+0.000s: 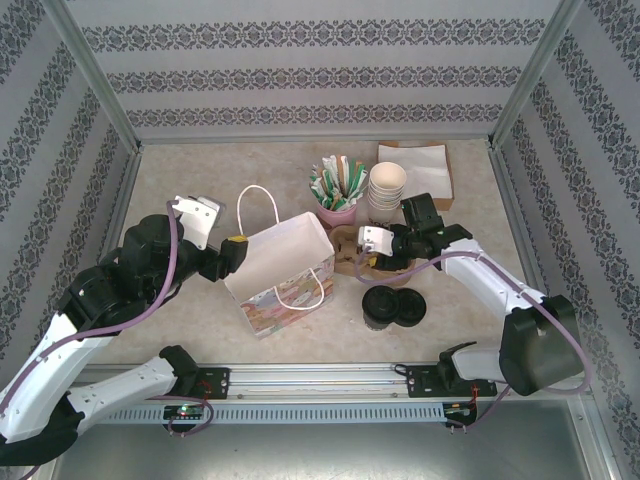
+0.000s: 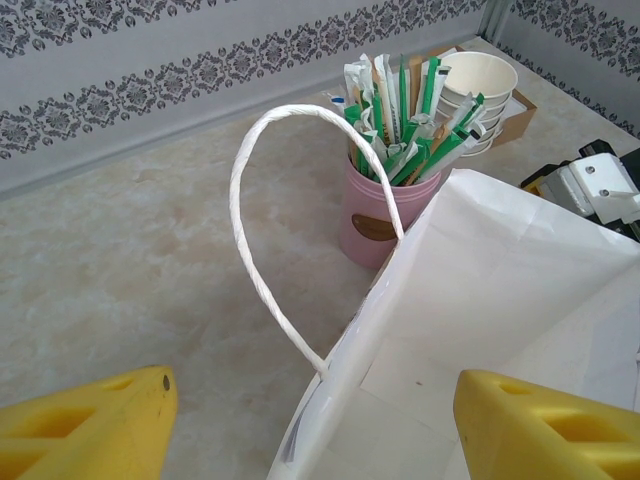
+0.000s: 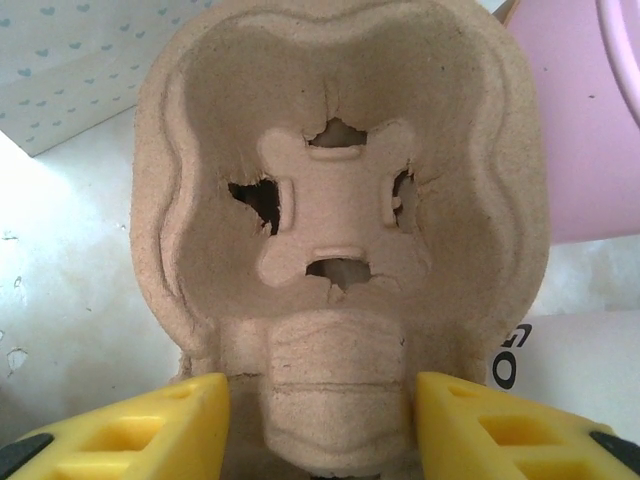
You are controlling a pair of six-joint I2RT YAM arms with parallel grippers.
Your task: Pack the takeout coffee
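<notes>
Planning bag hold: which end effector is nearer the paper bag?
Left. Left end effector straddles the bag rim; right end effector is beside it, over the pulp carrier.

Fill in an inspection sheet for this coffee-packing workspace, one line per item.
Surface: beige marbled table, no spills seen.
Job's things: takeout coffee stands right of the white paper bag, which is upright and open.
Clutter: loose lid, pulp carrier, pink straw pot, cup stack.
Grippers: left claw open astride the bag's rim; right claw astride the carrier's middle, grip unclear.
Cables: purple cable along each arm.
Surroundings: patterned walls.
</notes>
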